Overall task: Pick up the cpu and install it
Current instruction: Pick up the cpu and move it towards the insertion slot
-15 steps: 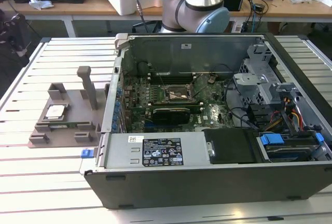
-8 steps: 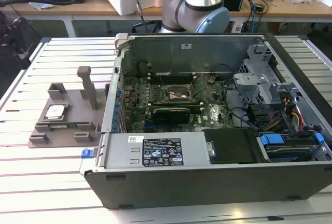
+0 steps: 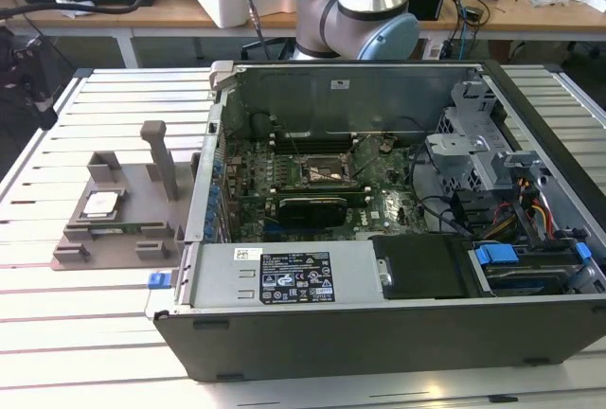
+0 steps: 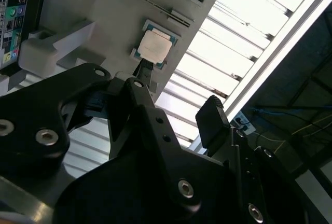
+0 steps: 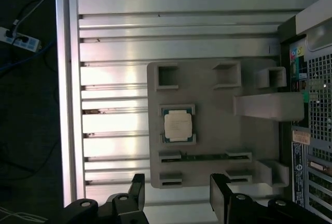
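The pincer (image 5: 177,189) stands wide, nothing between its fingers; the cpu (image 5: 178,125) lies flat in a recess of the grey holder (image 5: 218,86), beyond the fingertips, apart from them, roughly in line with their gap; the computer case (image 3: 379,333) stands just beside the holder.

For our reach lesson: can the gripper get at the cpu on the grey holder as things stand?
Probably yes: the cpu lies uncovered on the grey holder, the open gripper holds nothing, and the upright post stands apart from it.
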You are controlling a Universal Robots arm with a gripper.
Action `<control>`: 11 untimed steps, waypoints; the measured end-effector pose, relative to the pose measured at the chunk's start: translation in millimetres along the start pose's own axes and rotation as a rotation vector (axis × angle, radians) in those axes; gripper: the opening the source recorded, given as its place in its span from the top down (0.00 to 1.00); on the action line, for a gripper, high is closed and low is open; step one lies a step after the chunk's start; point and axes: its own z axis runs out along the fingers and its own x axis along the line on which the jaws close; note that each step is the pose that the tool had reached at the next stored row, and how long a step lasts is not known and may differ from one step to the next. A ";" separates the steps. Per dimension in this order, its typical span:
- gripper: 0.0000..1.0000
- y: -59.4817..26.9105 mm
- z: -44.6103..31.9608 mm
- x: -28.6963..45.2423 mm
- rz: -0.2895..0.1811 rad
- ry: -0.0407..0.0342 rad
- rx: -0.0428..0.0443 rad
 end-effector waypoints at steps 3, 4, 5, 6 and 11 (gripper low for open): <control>0.38 0.0 2.8 0.0 0.000 0.0002 0.0001; 0.38 0.0 3.5 0.1 0.000 0.0000 0.0000; 0.38 0.0 4.1 0.1 0.000 0.0000 0.0001; 0.38 0.0 4.4 0.1 0.000 0.0001 0.0001; 0.38 0.0 7.1 0.2 0.000 0.0000 0.0000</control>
